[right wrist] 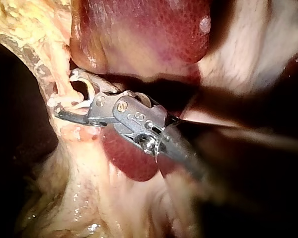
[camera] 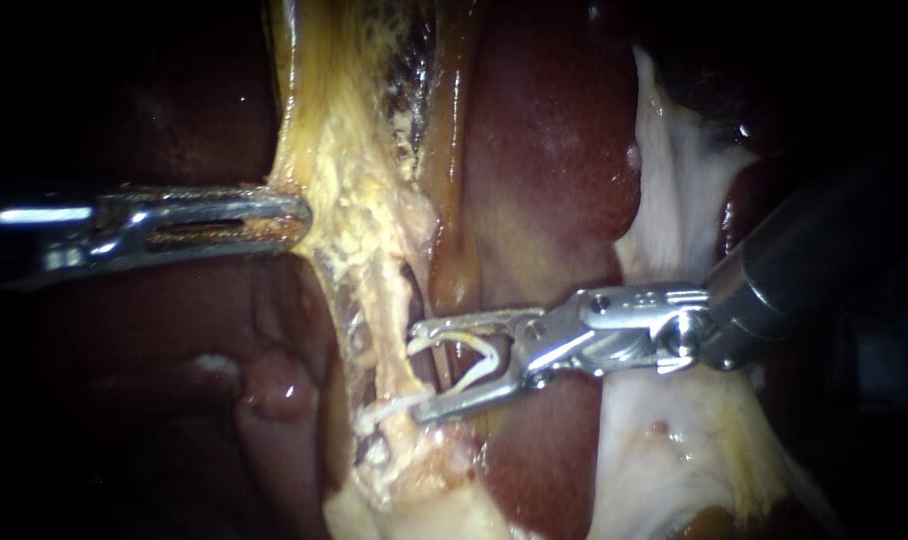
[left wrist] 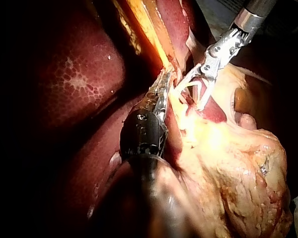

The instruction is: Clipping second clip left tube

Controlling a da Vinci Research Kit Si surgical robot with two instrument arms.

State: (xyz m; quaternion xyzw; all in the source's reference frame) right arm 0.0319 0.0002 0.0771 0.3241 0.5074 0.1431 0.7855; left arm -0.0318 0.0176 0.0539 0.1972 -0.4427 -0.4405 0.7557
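Clip [camera: 494, 358], white and spread in a V, sits between the jaws of the right instrument [camera: 419, 371]. Both jaws press on it from either side, so they hold it while standing wide apart. The clip's two tips point at the left tube [camera: 386, 300], a pale strand running down the yellow tissue [camera: 344, 170]. The tips lie just against the tube's side. Whether the tube is already inside the V I cannot tell. The right wrist view also shows the jaw tips meeting the pale strand.

Just below the lower jaw tip, a shut clip [camera: 384, 408] crosses the same tube as a thin white band.

Beside the left tube, on the side of the right instrument, runs an amber tube [camera: 452, 230]. It passes behind the upper jaw.

Left instrument [camera: 302, 215] comes in level from the far side of the yellow tissue, higher up than the clips and well apart from them. Its jaws lie close together with their tips pinching the edge of that tissue, which is drawn toward the instrument in a small peak. In the left wrist view these jaws lie along the tissue, near the right instrument's open V.

Liver [camera: 544, 150], dark red, lies behind both tubes and under the right instrument's shaft.
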